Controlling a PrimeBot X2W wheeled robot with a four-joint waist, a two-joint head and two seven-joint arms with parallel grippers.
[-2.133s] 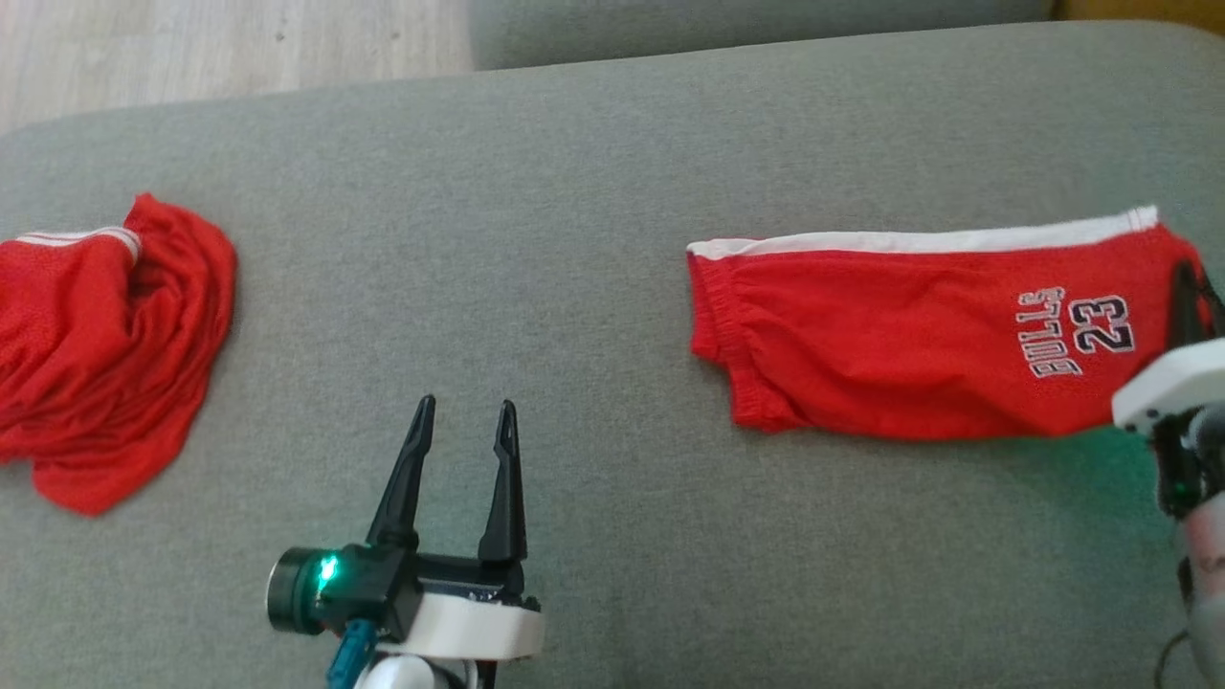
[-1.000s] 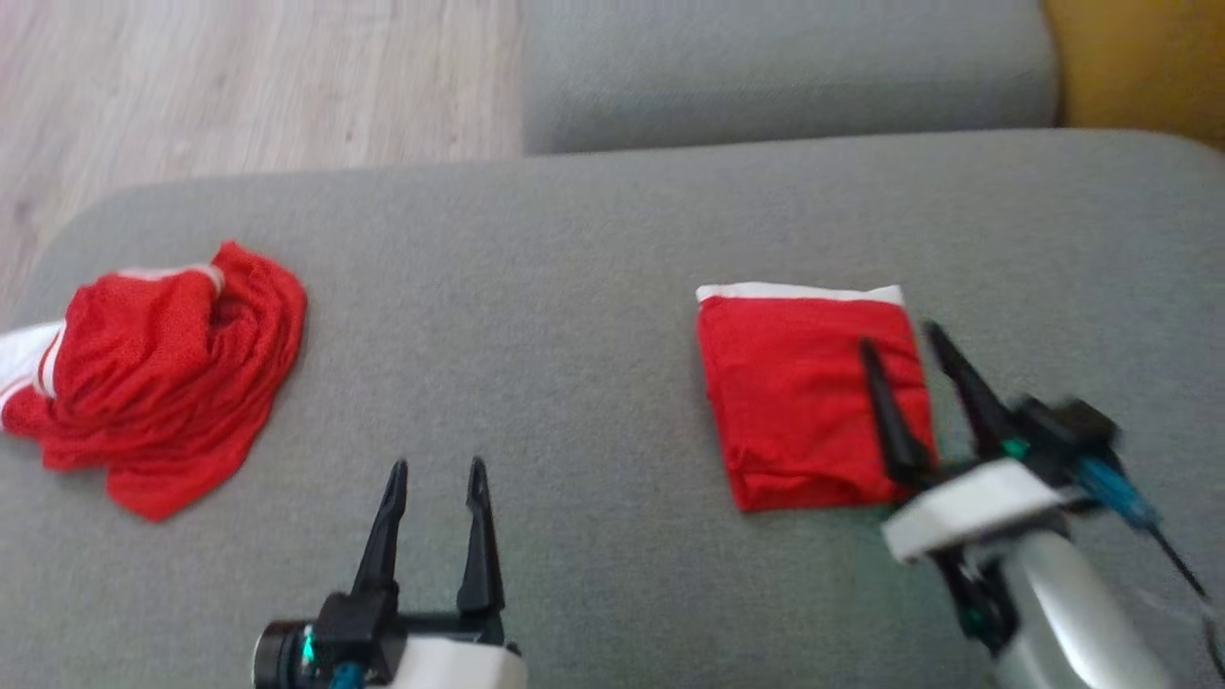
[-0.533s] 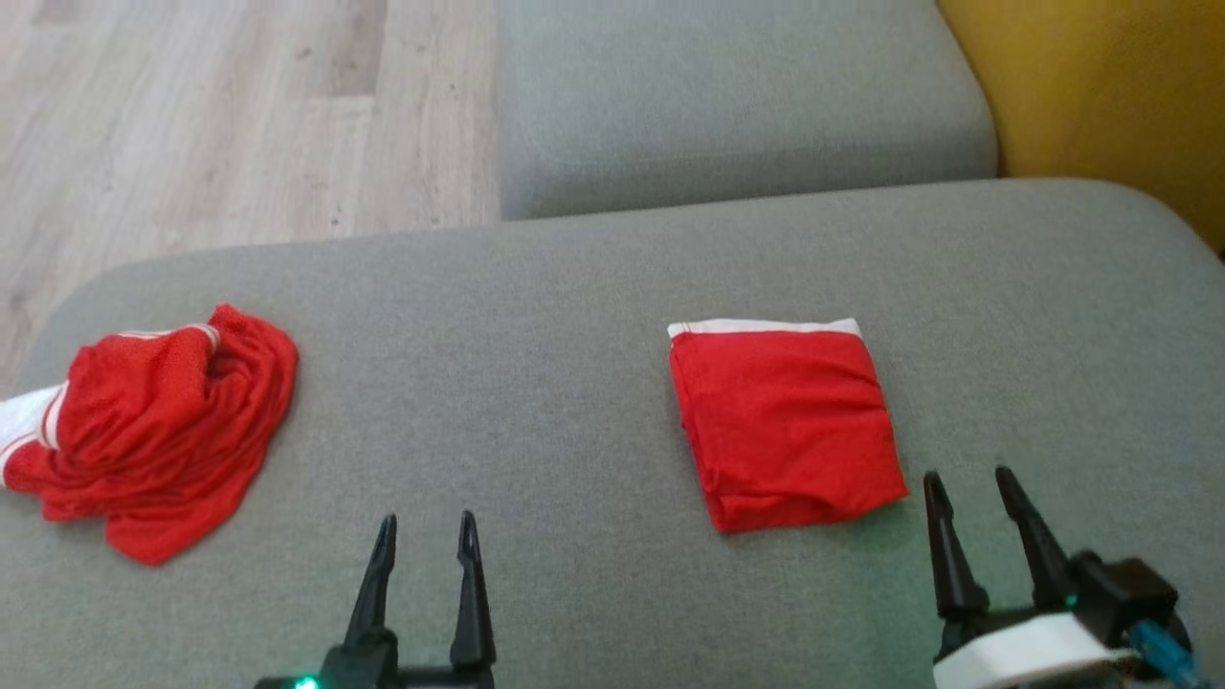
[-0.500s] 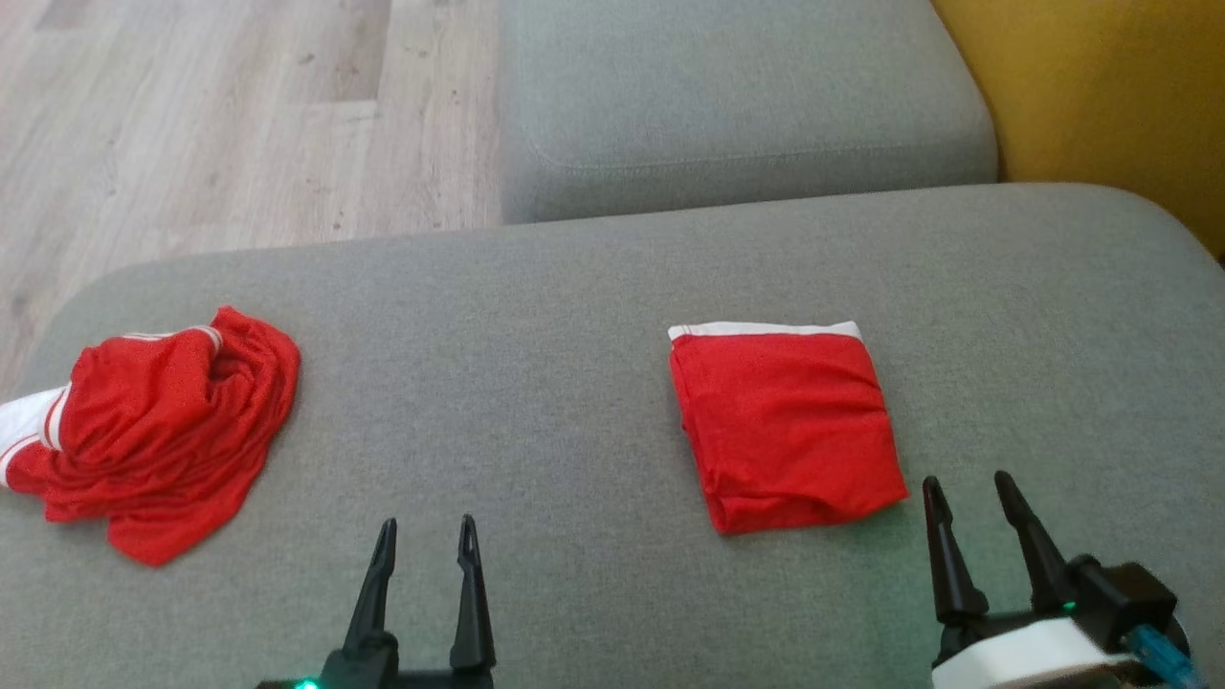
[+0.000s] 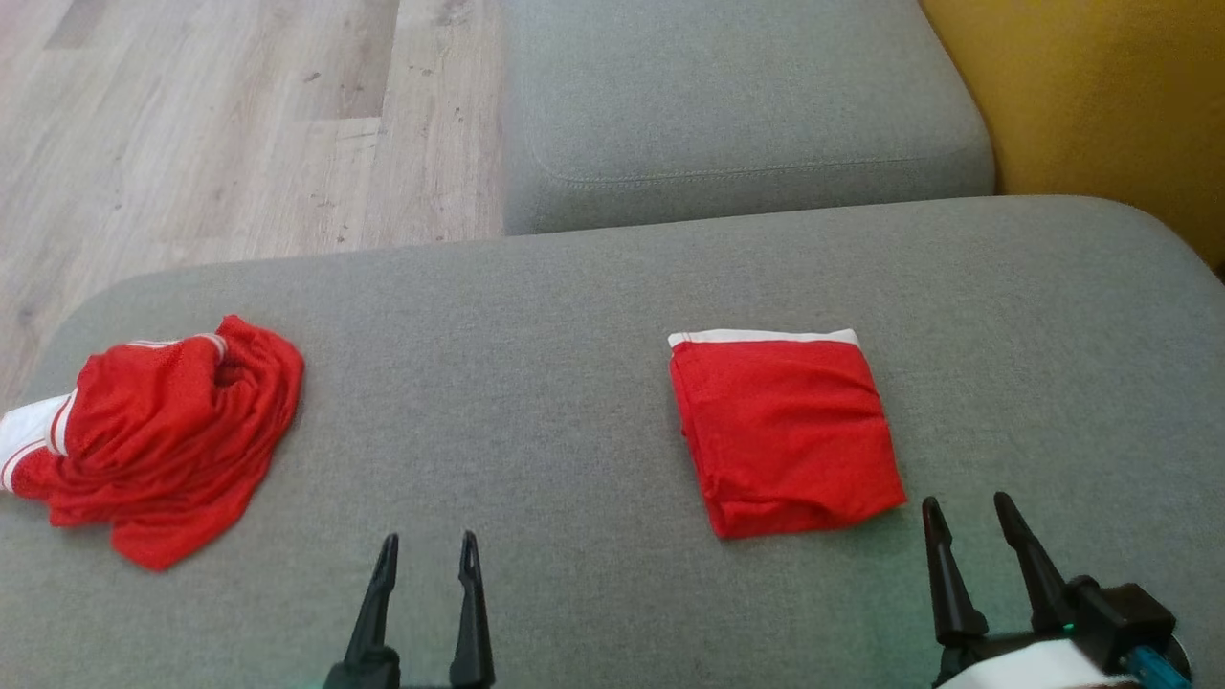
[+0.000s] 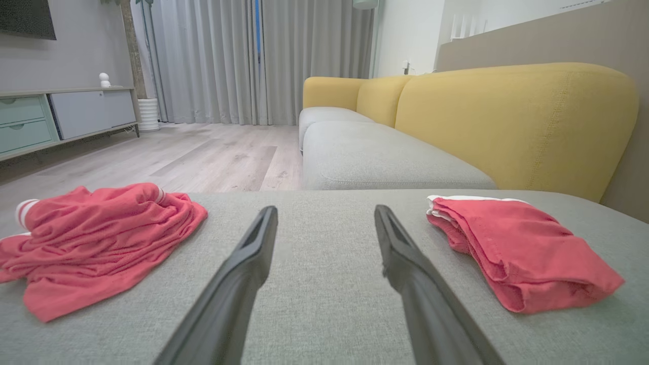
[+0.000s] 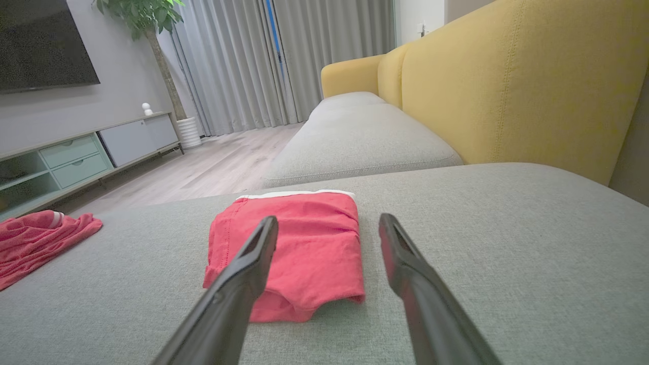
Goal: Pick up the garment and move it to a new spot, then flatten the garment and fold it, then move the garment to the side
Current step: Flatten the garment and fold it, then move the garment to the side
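— What changed?
— Shorts (image 5: 785, 431) are now folded square, and my right gripper (image 5: 964, 500) has backed off. It and my left gripper (image 5: 428, 539) are spread, empty.
— Where?
— On the sofa (image 5: 536, 364), right of centre. Next, I'd say: move them aside.

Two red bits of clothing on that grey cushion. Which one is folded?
The folded garment on the robot's right: a flat square with a white far edge. The crumpled garment on the left is a loose heap.

Soft even daylight, sharp frames
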